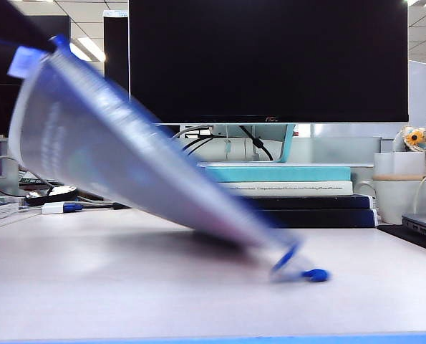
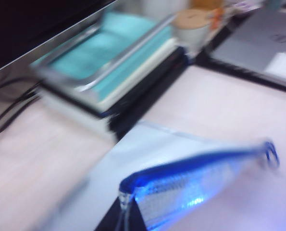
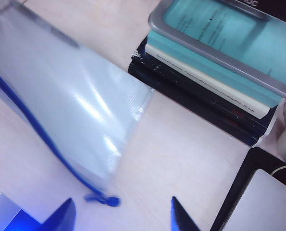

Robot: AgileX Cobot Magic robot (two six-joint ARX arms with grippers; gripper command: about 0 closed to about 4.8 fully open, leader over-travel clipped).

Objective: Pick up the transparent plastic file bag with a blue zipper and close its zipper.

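Observation:
The file bag hangs tilted, its high corner at the upper left and its low corner resting on the table. My left gripper is shut on that high corner; in the left wrist view its black fingers pinch the bag at the end of the blue zipper. The zipper's pull tab lies on the table at the low end. My right gripper is open well above the table, and the pull tab lies beyond its fingers, untouched. The right gripper does not show in the exterior view.
A stack of books stands behind the bag under a black monitor. White cups and a laptop are at the right. A small blue-and-white cable plug lies at the left.

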